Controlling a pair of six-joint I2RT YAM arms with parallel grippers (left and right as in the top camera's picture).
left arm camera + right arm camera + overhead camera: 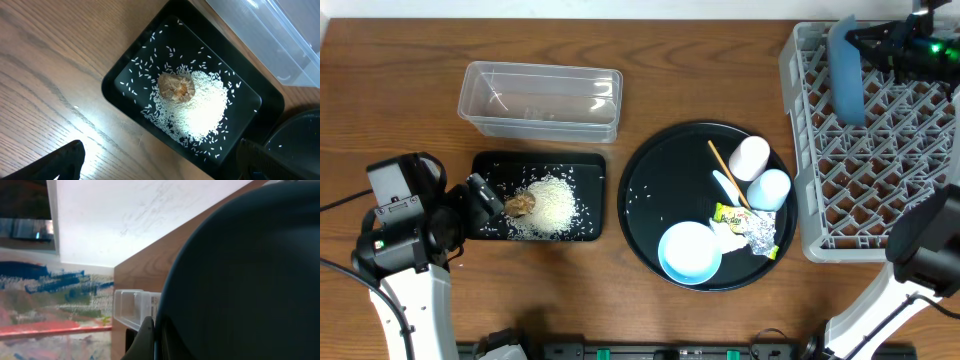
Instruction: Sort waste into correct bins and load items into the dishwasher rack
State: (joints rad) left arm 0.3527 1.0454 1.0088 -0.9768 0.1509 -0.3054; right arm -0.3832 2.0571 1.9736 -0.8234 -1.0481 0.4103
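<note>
My right gripper point(860, 43) point(157, 330) is shut on the rim of the dark-blue plate point(845, 70) point(250, 270), holding it upright over the far left part of the grey dishwasher rack point(880, 180). Open and holding nothing, my left gripper point(485, 195) point(162, 162) hovers at the left end of the black rectangular tray point(585, 170) point(125, 75). That tray holds white rice point(552, 205) point(200, 105) and a brown lump point(521, 205) point(176, 87). Behind it stands the empty clear tub point(540, 128) point(280, 35).
The round black tray point(665, 180) carries a white cup point(751, 157), light-blue cup point(770, 188), pale-blue bowl point(689, 251), wooden stick point(723, 165), white spoon point(725, 185), yellow-green wrapper point(728, 213), foil point(760, 235) and tissue point(730, 238).
</note>
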